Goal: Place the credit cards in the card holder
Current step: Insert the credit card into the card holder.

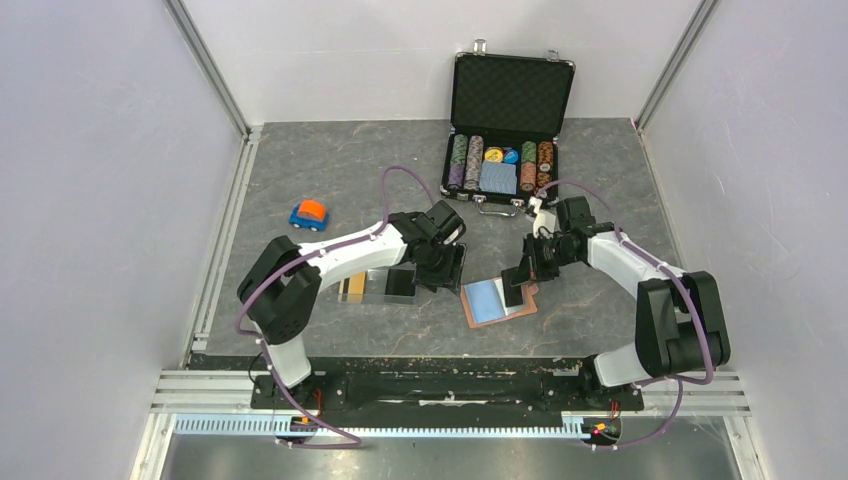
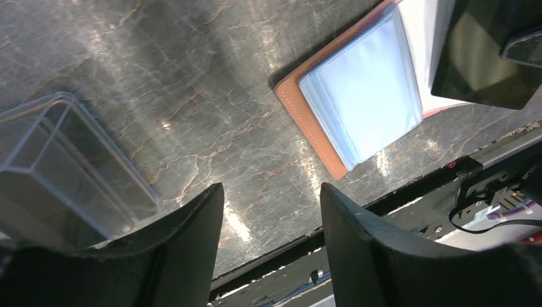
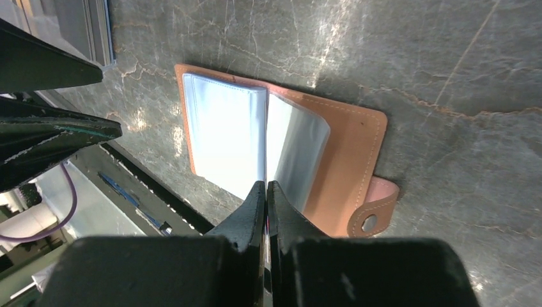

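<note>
The tan card holder (image 1: 478, 312) lies open on the table, its blue inside and clear sleeves (image 2: 364, 102) facing up and its snap tab (image 3: 372, 216) at one end. My right gripper (image 3: 266, 184) is shut on a black credit card (image 1: 515, 294), which I see edge-on over the sleeves (image 3: 224, 134). That card (image 2: 479, 57) hangs just above the holder's far side. To the holder's left, my left gripper (image 2: 271, 188) stands open with nothing between its fingers. Beside it, a clear box (image 1: 372, 285) holds a gold card (image 1: 350, 289) and a black card (image 1: 400, 283).
A black poker-chip case (image 1: 510, 95) stands open at the back. A blue and orange toy car (image 1: 309, 214) sits back left. The table's front edge (image 2: 383, 199) runs just below my left fingers. The clear box (image 2: 64, 160) lies close on my left gripper's left.
</note>
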Robot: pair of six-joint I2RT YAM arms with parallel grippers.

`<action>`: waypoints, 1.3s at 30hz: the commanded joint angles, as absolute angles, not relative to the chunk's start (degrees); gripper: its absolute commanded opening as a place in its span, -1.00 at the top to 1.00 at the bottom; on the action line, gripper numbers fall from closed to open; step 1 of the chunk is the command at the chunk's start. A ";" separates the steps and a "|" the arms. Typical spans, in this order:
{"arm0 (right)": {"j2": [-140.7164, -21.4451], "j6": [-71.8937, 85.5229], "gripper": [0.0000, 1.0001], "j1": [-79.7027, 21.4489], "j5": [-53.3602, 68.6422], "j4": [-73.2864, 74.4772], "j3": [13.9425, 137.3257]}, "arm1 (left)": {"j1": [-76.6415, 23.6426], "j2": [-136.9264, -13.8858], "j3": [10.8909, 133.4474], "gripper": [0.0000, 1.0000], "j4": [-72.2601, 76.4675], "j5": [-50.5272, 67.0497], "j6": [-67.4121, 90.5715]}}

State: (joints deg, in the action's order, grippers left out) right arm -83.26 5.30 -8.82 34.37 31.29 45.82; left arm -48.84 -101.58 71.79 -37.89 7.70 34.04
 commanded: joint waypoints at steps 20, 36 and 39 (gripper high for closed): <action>-85.86 9.48 1.00 -8.67 43.85 21.81 38.15 | -50.27 -114.14 77.88 0.38 -36.53 16.88 32.51; -87.08 13.10 1.00 -8.69 45.88 23.14 41.66 | -50.27 -115.17 80.23 0.65 -42.18 11.48 29.86; -87.01 12.85 1.00 -8.70 45.79 23.71 42.22 | -50.32 -115.15 80.51 0.65 -42.70 10.99 29.71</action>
